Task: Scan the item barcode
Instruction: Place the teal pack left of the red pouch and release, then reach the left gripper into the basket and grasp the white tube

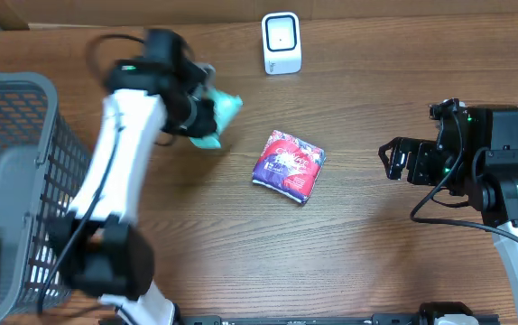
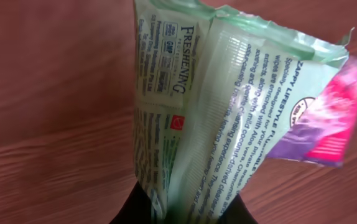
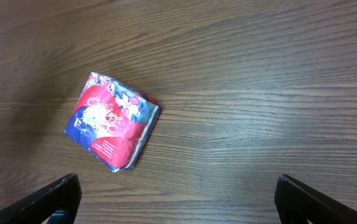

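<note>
Brown wood-grain table [image 1: 376, 108] under soft, even light, a strip of tan board [image 1: 403, 4] along its far edge

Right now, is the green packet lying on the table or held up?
Held up: the left gripper is shut on the green packet, above the table.

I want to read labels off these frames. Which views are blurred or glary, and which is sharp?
Overhead: the left arm is smeared and blurred, the red packet fairly sharp. Left wrist: the green packet shows glare along its crease, and its pink corner is soft. Right wrist: table and red packet crisp.
</note>
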Robot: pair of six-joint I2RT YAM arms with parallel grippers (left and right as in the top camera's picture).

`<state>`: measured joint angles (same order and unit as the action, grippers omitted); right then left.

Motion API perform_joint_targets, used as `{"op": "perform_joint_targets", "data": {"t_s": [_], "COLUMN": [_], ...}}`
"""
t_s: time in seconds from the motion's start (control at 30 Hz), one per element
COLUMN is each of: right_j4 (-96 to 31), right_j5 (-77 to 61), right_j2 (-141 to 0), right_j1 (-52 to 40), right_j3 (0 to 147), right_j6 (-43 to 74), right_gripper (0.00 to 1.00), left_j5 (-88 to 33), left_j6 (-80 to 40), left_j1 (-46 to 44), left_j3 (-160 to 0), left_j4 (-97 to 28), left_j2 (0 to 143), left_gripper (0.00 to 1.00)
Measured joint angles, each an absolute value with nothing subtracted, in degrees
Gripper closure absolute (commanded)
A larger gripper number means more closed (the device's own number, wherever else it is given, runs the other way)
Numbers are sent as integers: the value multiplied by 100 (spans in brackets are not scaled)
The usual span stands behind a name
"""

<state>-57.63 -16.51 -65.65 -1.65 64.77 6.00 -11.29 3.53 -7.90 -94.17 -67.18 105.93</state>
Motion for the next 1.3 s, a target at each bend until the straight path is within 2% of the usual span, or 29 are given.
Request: {"op": "perform_joint_targets", "data": {"t_s": [0.1, 0.17, 0.23, 0.27, 0.3, 0.5, 0.6, 0.77, 0.9, 0.97, 1.07, 1.17, 1.3], "right_j4": [-5765, -5765, -5767, -5767, -5765, -5767, -5765, -5791, -5813, -5811, -5806, -5806, -5806], "right_j5": [-1653, -1653, -1651, -1653, -1653, -1653, -1651, -1656, -1651, -1651, -1653, -1651, -1649], "right_j2": [-6565, -6565, -6565, -6565, -6565, -6565, -6569, -6576, -6576, -6576, -6576, -6576, -6576], "right_j1": [-165, -165, -165, -165, -165, -165, -165, -165, -165, -165, -165, -165, -165], "right_j3": [6477, 6477, 6477, 6477, 6477, 6477, 6479, 6479, 6479, 6479, 6479, 6479, 6479], "right_j6": [598, 598, 598, 600, 598, 600, 596, 598, 596, 598, 596, 600, 598], "right_gripper": [0, 0, 0, 0, 0, 0, 0, 0, 0, 0, 0, 0, 0], "left_j5": [-1066, -1044, -1044, -1044, -1046, -978, -832, -729, -655, -615, -593, -683, -974], "left_j6": [353, 311, 196, 123, 27, -255, -449, -751, -1076, -1190, -1345, -1404, -1474], "left_j1": [-1031, -1175, -1297, -1343, -1393, -1463, -1358, -720, 423, 1061, 2180, 3400, 4807], "left_j3": [-9153, -9072, -9037, -9035, -9035, -9555, -10860, -13109, -13876, -13902, -13747, -13190, -12097], "left_j4": [-6420, -6259, -6165, -6154, -6145, -6812, -7981, -9024, -9564, -9620, -9638, -9649, -9273], "left_j2": [11102, 11415, 11653, 11721, 11767, 11778, 11837, 11389, 10440, 10005, 9430, 9054, 8991], "left_gripper": [92, 75, 50, 42, 39, 38, 36, 32, 28, 15, 3, 2, 8]}}
